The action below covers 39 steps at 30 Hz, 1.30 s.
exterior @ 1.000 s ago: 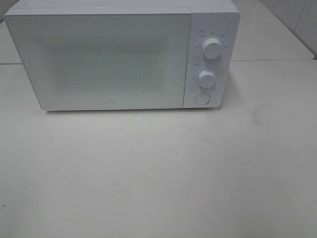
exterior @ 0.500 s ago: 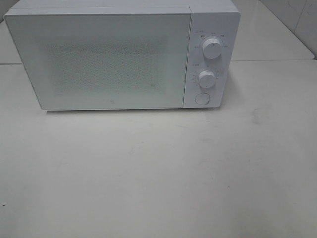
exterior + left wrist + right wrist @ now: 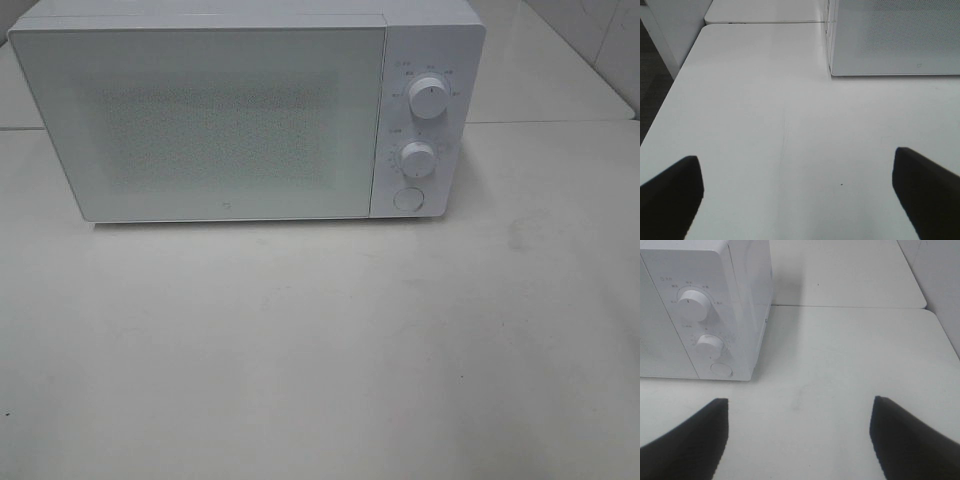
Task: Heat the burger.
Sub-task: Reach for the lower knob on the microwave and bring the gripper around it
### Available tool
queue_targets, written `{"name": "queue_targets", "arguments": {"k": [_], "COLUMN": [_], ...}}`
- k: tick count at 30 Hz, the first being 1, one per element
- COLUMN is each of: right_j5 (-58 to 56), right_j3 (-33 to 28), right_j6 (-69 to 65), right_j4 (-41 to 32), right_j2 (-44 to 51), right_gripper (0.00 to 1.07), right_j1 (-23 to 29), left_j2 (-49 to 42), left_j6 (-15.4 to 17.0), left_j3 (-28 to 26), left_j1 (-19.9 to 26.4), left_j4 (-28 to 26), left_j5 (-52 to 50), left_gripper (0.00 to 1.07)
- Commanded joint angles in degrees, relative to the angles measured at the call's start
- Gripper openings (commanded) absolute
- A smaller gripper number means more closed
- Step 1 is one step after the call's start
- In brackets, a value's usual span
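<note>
The burger is not in view in any frame. A white microwave (image 3: 230, 115) stands at the back of the white table with its door shut. Its panel carries an upper knob (image 3: 428, 97), a lower knob (image 3: 418, 157) and a round button (image 3: 407, 198). No gripper shows in the exterior high view. My left gripper (image 3: 797, 192) is open and empty over bare table, near the microwave's left front corner (image 3: 832, 72). My right gripper (image 3: 799, 437) is open and empty over bare table, in front of the microwave's control panel (image 3: 700, 320).
The table (image 3: 320, 350) is made of joined white tops, with a seam behind the microwave (image 3: 850, 306). Its left edge (image 3: 670, 95) drops to a dark floor. A white wall rises at the far right (image 3: 600, 40).
</note>
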<state>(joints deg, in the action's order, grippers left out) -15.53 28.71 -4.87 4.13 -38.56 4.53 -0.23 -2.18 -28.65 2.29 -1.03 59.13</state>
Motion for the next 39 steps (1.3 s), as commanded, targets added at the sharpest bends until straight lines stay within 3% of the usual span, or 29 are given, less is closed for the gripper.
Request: {"name": "queue_targets", "arguments": {"k": [1, 22, 26, 34, 39], "right_j5": [6.36, 34.78, 45.38, 56.09, 60.1], "right_j3": [-0.06, -0.11, -2.69, -7.73, -10.66], "right_j6": [-0.57, -0.23, 0.29, 7.62, 7.91], "right_j4": [-0.17, -0.23, -1.95, -9.28, -9.74], "right_j2": [-4.35, -27.1, -30.88, -32.54, -32.54], "right_gripper": [0.75, 0.75, 0.75, 0.75, 0.75], "right_j1": [-0.46, -0.29, -0.29, -0.29, -0.29], "left_j2": [-1.72, -1.72, -1.72, -1.72, -1.72], "left_j6": [0.06, 0.06, 0.06, 0.06, 0.06], "left_j3": [0.17, 0.17, 0.17, 0.17, 0.17], "left_j1": [0.06, 0.06, 0.06, 0.06, 0.06], "left_j4": [-0.06, -0.06, -0.06, -0.06, -0.06], "left_j5": [-0.23, -0.23, -0.23, -0.23, -0.23], "left_gripper": [0.98, 0.98, 0.98, 0.98, 0.98]}}
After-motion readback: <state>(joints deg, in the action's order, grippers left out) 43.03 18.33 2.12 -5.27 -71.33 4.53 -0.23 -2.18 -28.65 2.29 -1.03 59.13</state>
